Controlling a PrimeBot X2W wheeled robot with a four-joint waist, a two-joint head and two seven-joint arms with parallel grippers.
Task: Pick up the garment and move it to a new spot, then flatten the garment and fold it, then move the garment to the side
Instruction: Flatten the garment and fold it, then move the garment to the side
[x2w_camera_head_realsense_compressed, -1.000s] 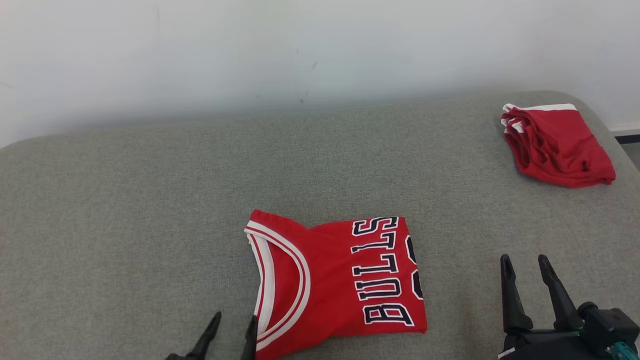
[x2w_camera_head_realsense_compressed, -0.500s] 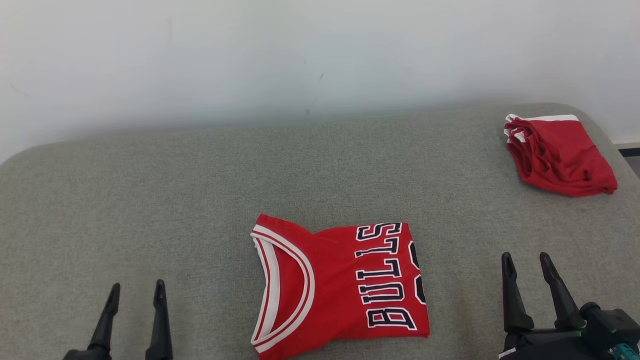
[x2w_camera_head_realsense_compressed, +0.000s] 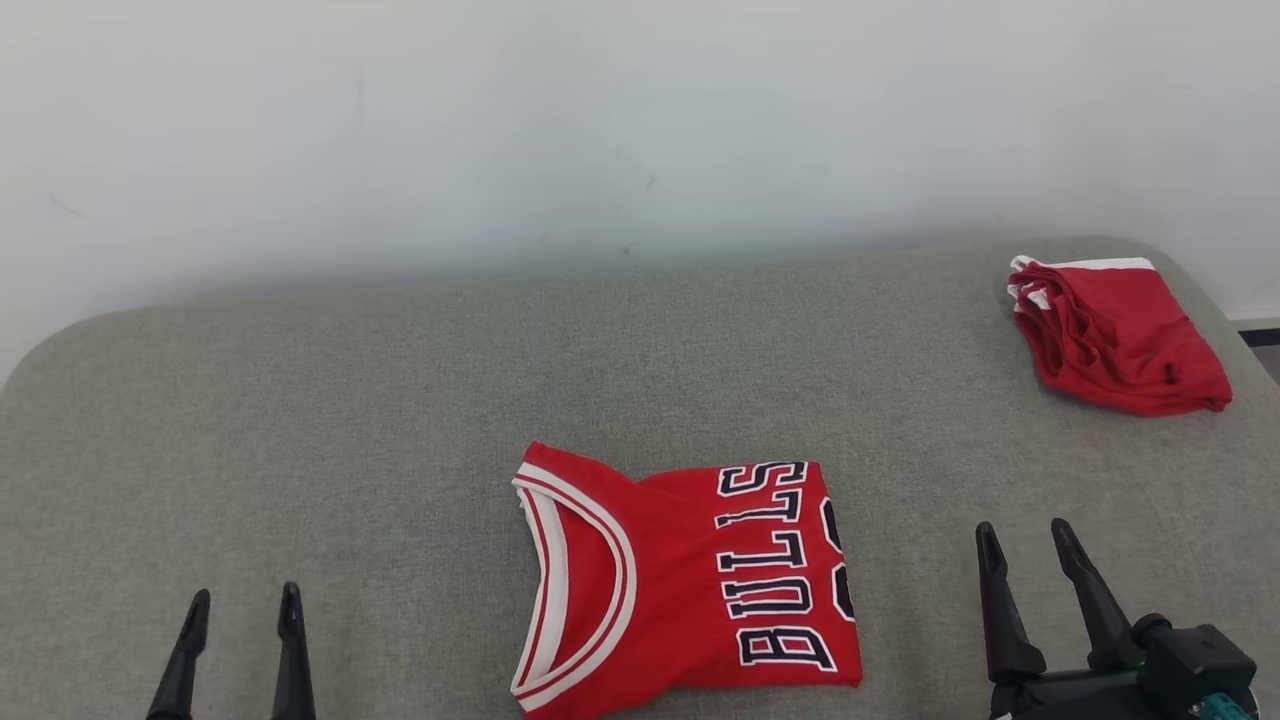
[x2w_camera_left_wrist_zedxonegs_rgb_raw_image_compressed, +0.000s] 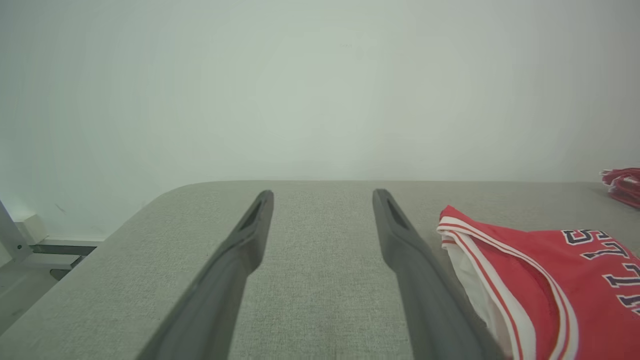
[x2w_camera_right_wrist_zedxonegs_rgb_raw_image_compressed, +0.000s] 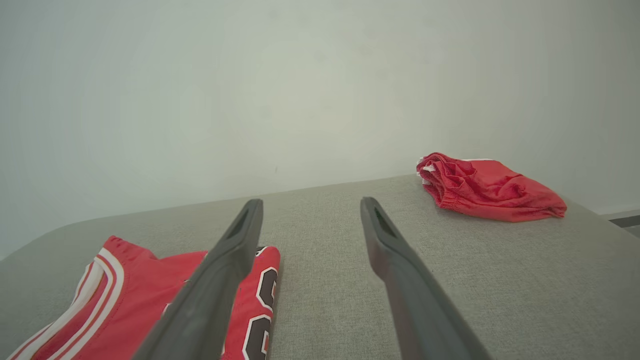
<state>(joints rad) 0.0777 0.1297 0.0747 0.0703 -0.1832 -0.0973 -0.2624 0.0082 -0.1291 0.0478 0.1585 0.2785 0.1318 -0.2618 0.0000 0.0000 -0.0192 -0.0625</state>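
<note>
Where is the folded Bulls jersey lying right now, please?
In the head view, the Bulls jersey lies front-centre on the grey cushion, between the left tool and right tool, touching neither.

Table: stands against the wall behind it.
Jersey: flat on table, middle of near edge, neckline to the left.
Second garment: on table, far right corner, well apart from jersey.
Left pincer: near left, well left of jersey.
Right pincer: near right, beside jersey, before second garment.
</note>
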